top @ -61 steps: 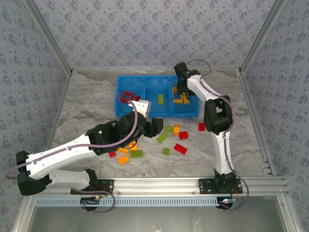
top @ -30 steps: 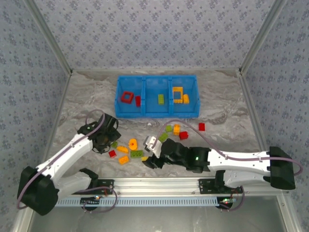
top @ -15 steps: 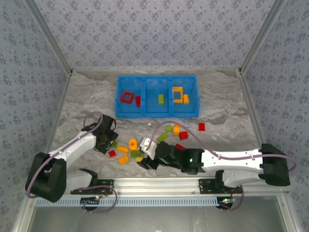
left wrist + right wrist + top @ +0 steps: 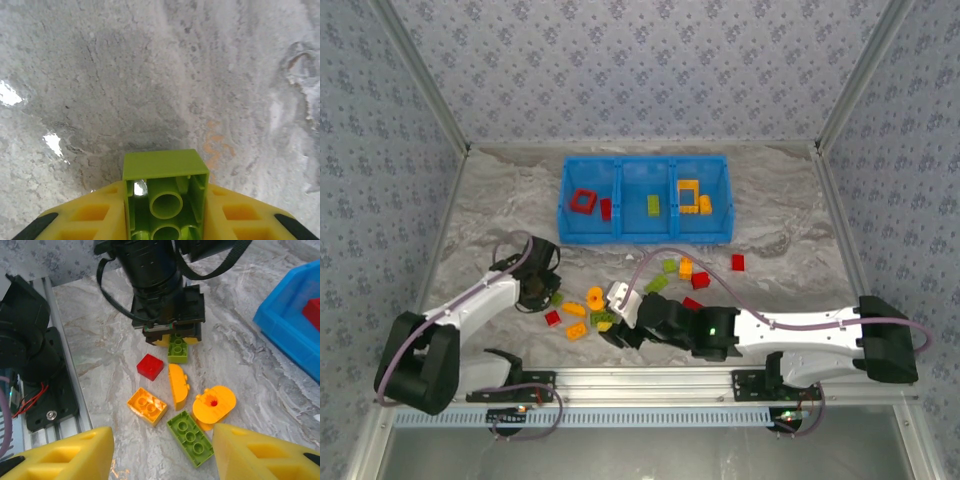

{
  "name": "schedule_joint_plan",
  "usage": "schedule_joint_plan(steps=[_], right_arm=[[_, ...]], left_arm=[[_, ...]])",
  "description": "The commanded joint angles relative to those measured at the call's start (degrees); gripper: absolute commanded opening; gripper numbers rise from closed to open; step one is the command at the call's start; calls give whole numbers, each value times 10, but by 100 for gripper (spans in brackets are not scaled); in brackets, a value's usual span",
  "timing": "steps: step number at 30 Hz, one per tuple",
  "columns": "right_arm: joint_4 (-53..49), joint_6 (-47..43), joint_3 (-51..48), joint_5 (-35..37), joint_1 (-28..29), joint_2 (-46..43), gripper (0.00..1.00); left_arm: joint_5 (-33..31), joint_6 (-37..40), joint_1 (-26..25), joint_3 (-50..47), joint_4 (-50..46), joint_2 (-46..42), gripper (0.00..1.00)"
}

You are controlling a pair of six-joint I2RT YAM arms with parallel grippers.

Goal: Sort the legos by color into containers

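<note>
The left gripper (image 4: 166, 202) is clamped on a small lime green plastic toy brick (image 4: 165, 172), down at the grey marbled surface (image 4: 150, 75) and well apart from the long blue plastic bin (image 4: 645, 236), likely bound for its middle green compartment, while the right gripper (image 4: 161, 455) hangs spread wide above loose bricks (image 4: 190, 438)

Tabletop (image 4: 165, 75): grey marbled surface beneath left claw (image 4: 165, 210), w/ glare patches (image 4: 52, 142) up-left of it. Alu rail (image 4: 650, 380): near side of right claw (image 4: 613, 337). Walls (image 4: 640, 70): blue floral pattern, far beyond both
</note>
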Motion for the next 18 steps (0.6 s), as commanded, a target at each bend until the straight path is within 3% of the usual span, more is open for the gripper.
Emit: schedule_joint_plan(steps=[1,5,9,18], right_arm=[[-13,6,20,49,-5,-25,57],[-2,-1,11,109,-17,-79,57],[7,-15,13,175,-34,-128,57],[-9,-7,30,284,-67,-158,57]], left_arm=[[-23,25,1,33,-32,-39,32],[-46,89,-38,115,-60,-65,32],[-77,154,-95,214,-78,-36,31],[-84,304,-193,460,-83,174,31]])
